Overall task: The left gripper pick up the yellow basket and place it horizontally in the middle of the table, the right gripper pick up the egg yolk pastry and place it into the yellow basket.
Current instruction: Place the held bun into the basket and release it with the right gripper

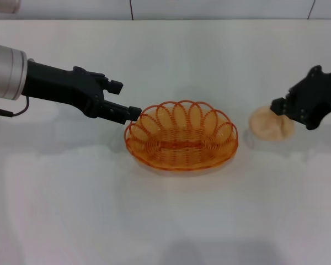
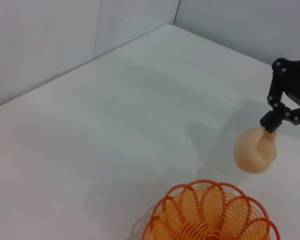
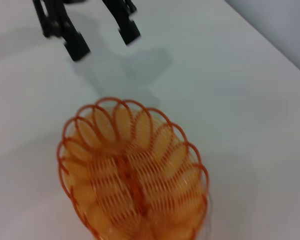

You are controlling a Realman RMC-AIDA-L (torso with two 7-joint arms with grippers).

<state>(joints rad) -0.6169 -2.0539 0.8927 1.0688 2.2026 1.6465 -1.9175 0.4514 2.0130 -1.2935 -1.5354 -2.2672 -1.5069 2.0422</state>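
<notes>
With the yellow basket (image 1: 181,135) set mid-table and the left gripper (image 1: 123,100) released at its 9 o'clock, the right gripper (image 1: 278,106) grasps the egg yolk pastry (image 1: 270,125) at 3 o'clock; transfer remains.

Left arm comes in from the left side, stretched out nearly level, with the silver-white segment and its green ring light right at the edge. The left gripper (image 1: 128,99) has its 2 fingers spread apart, 1 farther back and 1 nearer, nothing between them; the right wrist view shows the same fingers (image 3: 76,46) clearly parted. The nearer fingertip sits just beside the yellow basket (image 1: 181,136) rim. Right arm reaches in from the right, and the right gripper (image 1: 278,107) points down-left, clamped onto the egg yolk pastry (image 1: 270,125); the left wrist view shows its tip pressed into the pastry's top.
</notes>
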